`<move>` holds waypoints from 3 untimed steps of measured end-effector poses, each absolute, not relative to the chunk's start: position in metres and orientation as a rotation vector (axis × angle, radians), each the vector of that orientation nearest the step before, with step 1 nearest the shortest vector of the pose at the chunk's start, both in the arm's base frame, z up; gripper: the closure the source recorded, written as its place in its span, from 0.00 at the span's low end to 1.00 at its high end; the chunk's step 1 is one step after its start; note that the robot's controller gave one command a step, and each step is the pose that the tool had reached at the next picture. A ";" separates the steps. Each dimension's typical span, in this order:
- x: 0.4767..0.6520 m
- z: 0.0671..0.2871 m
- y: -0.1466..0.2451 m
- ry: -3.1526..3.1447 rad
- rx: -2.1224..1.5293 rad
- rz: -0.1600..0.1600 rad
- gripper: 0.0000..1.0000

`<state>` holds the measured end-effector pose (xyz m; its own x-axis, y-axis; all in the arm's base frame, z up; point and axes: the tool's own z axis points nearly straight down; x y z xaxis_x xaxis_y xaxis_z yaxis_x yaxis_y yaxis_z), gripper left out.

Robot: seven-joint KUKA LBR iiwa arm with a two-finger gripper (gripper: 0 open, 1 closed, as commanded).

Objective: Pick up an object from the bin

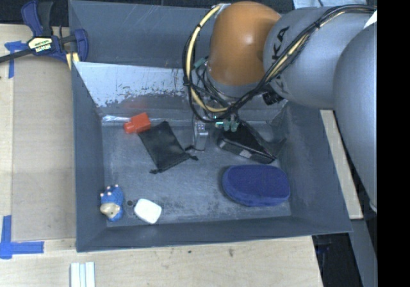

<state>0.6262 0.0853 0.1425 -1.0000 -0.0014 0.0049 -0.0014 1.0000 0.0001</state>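
Observation:
My gripper (202,136) reaches down under the orange wrist cover to the bin floor at the back middle. Its tip stands at the right edge of a flat black pouch (163,145) that lies tilted on the floor. Just to the right of the gripper lies a black wedge-shaped object (246,147), partly hidden by the wrist. I cannot tell whether the tip touches the pouch, and I see nothing held.
A blue oval pad (255,185) lies front right. A small orange block (136,123) sits at the back left beside the pouch. A white lump (147,211) and a small blue and yellow toy (111,203) lie in the front left corner.

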 end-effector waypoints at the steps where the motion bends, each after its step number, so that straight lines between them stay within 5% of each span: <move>1: 0.621 0.067 0.100 -3.128 -0.245 0.001 0.00; 2: 0.590 0.101 0.079 -3.136 0.233 0.000 0.00; 3: 0.590 0.100 0.126 -2.990 0.984 -0.002 0.00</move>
